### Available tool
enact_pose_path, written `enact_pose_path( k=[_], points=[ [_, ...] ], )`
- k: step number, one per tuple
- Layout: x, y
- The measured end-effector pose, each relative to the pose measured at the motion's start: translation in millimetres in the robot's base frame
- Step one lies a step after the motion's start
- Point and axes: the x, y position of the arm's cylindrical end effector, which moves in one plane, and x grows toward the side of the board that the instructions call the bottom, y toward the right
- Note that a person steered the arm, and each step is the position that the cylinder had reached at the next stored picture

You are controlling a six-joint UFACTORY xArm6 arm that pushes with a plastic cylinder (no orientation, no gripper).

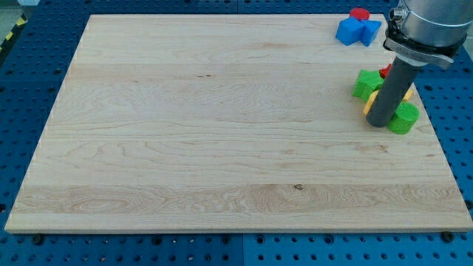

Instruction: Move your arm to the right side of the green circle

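Note:
The green circle [405, 118] lies near the board's right edge, partly hidden by my rod. My tip [378, 122] rests on the board just left of the green circle, touching or nearly touching it. A green star-like block [366, 83] lies above and left of the tip. A yellow block [372, 104] shows as a thin strip beside the rod, mostly hidden behind it.
A blue block [358, 30] and a red round block [360, 13] sit at the view's top right. A small red piece [385, 72] peeks out beside the rod. The wooden board [222, 133] ends close to the green circle's right.

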Motion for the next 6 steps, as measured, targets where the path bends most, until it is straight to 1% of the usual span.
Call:
enact_pose_path(
  k=[1, 2, 3, 4, 5, 6],
  points=[
    [29.2, 3.1],
    [46.5, 40.5],
    [39.4, 105.4],
    [11.7, 133.1],
    [-10.9, 118.6],
    [-13.1, 88.2]
  ],
)
